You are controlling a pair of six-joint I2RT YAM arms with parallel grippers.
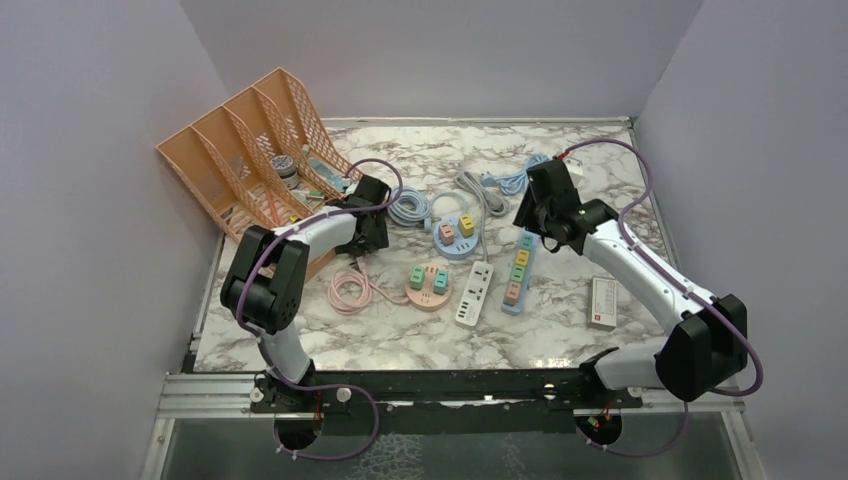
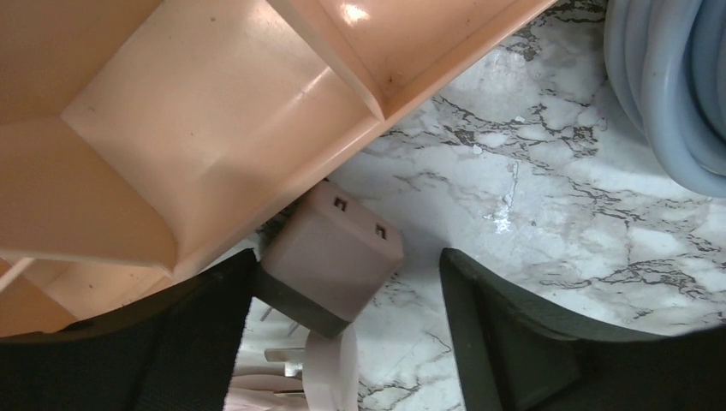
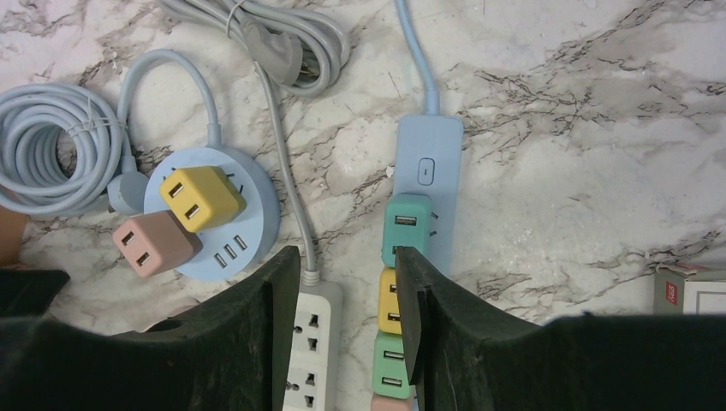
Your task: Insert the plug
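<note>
Black fingers (image 2: 128, 342) of my left jaws fill the bottom of the left wrist view, spread wide. The pink plug (image 2: 334, 257) lies between them, a blunt cube with two slots in its upper face and a grey lower edge. It sits close against the finger on the picture's left and apart from the other one, down by the marble desk (image 2: 531, 197) at the foot of the orange rack (image 2: 171, 128). Only this view shows it; from above, my left wrist covers that spot, just beyond the pink cable coil (image 1: 347, 290). My right jaws are narrowly parted around nothing, over the desk between the white strip (image 3: 312, 342) and the blue strip (image 3: 428, 163), which carries a teal cube (image 3: 405, 227). Farther left sits the round blue hub (image 3: 248, 214) with two cubes on it.
</note>
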